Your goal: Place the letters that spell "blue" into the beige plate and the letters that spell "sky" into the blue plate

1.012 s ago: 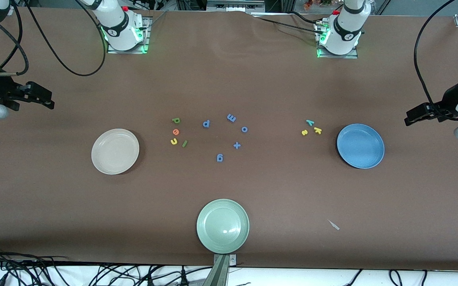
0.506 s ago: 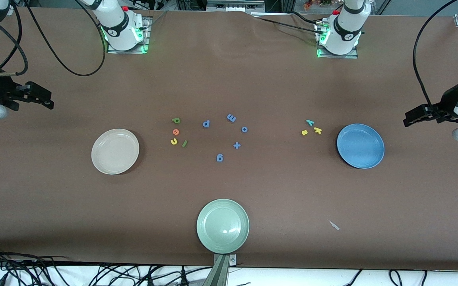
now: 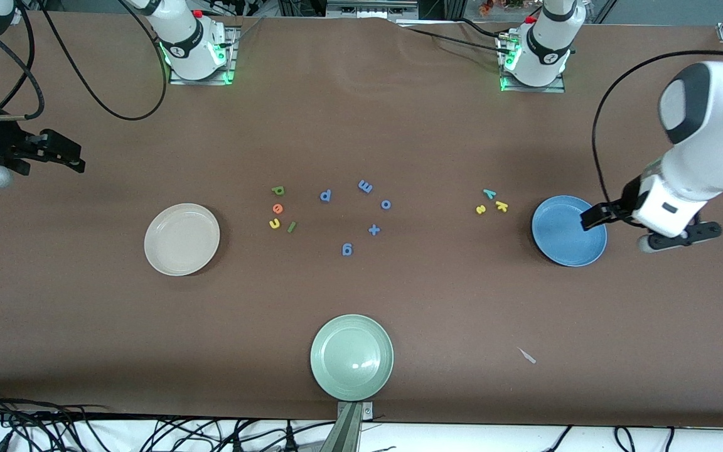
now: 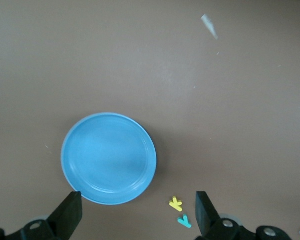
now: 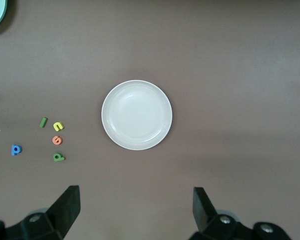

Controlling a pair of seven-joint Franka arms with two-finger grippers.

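The blue plate (image 3: 561, 242) lies toward the left arm's end of the table. Beside it are the teal y (image 3: 489, 193), yellow k (image 3: 501, 206) and yellow 3 (image 3: 480, 209). My left gripper (image 3: 594, 217) hangs open and empty, high over that plate's rim. Its wrist view shows the blue plate (image 4: 109, 157), the k (image 4: 175, 203) and the y (image 4: 184, 221) between the open left gripper (image 4: 138, 202). The beige plate (image 3: 181, 238) sits near the green b (image 3: 278, 190), orange e (image 3: 277, 208), yellow u (image 3: 274, 223) and dark-green l (image 3: 292, 226). My right gripper (image 3: 66, 157) waits open at the right arm's end, looking down on the beige plate (image 5: 137, 115).
A pale green plate (image 3: 351, 356) lies near the table's front edge. Several all-blue letters (image 3: 326, 195) and a blue plus sign (image 3: 373, 230) are scattered mid-table. A small pale scrap (image 3: 527, 356) lies nearer the camera than the blue plate.
My left arm has swung in from the table's end and now hangs over the blue plate's rim. The right arm and all letters have stayed put.
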